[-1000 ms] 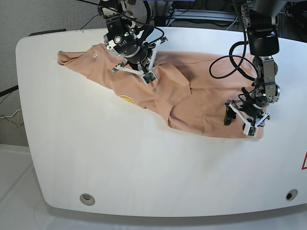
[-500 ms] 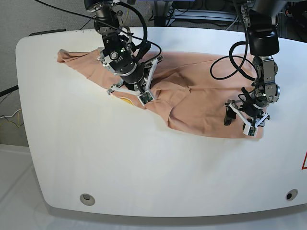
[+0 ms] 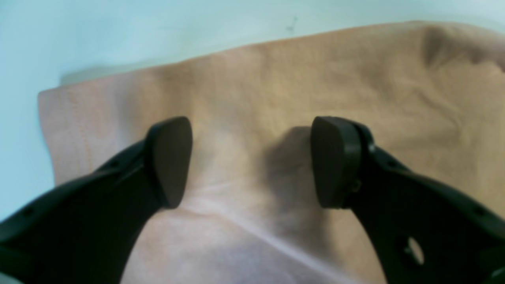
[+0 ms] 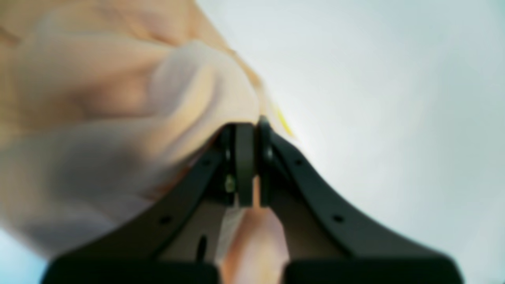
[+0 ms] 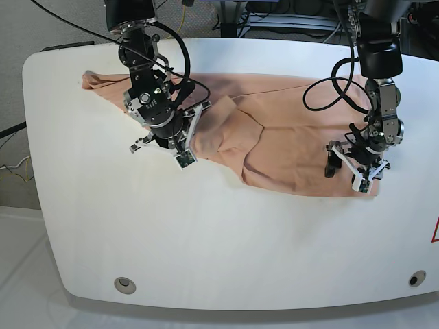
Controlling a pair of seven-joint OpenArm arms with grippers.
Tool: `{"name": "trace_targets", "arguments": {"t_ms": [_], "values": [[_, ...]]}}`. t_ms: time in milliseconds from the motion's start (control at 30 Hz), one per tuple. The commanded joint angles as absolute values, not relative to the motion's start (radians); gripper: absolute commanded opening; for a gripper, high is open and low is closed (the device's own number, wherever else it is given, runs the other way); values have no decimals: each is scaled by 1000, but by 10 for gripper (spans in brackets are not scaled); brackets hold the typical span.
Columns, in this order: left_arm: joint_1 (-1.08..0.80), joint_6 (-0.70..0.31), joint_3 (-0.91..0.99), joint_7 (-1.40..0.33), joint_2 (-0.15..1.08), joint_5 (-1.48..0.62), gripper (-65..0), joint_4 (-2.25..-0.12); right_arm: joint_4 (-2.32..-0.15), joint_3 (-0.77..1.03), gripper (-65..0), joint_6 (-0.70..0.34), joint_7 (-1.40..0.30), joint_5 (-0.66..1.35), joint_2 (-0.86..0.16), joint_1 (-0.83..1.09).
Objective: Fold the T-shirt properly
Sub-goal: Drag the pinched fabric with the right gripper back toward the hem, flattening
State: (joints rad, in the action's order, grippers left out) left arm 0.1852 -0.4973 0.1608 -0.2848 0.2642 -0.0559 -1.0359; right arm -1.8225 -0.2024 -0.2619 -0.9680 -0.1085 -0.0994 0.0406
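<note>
The T-shirt (image 5: 288, 137), peach-pink and wrinkled, lay spread across the far half of the white table (image 5: 206, 240), one sleeve end reaching toward the table's far left corner in the base view and the hem corner resting near its right edge; a rumpled fold rose near the middle of the cloth, where a flap lay doubled over itself. The right gripper (image 5: 170, 145), at that view's left, sat at the shirt's near edge with its jaws pressed together on a pinch of the fabric; the right wrist view, blurred, showed the T-shirt (image 4: 118, 98) bunched beside the closed right gripper (image 4: 246, 130), cloth caught between the jaws and a streak of yellow just beyond them. The left gripper (image 5: 355, 167), at the base view's right, hung over the shirt's near right corner with its jaws spread; the left wrist view showed the left gripper (image 3: 250, 161) with flat T-shirt (image 3: 276, 86) cloth between its parted fingers (image 3: 169, 161), the pale table (image 3: 118, 27) beyond the hem; whether the fingertips touched the cloth could not be told.
</note>
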Motion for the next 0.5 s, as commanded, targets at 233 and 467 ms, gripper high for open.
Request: {"name": "trace_targets", "arguments": {"t_ms": [233, 467], "values": [[197, -496, 162, -306, 275, -47, -208, -1050, -1785, -199, -650, -260, -943, -111, -145, -39], [197, -496, 162, -306, 277, -45, -208, -1050, -1735, -199, -650, -260, -929, -107, -170, -91]]}}
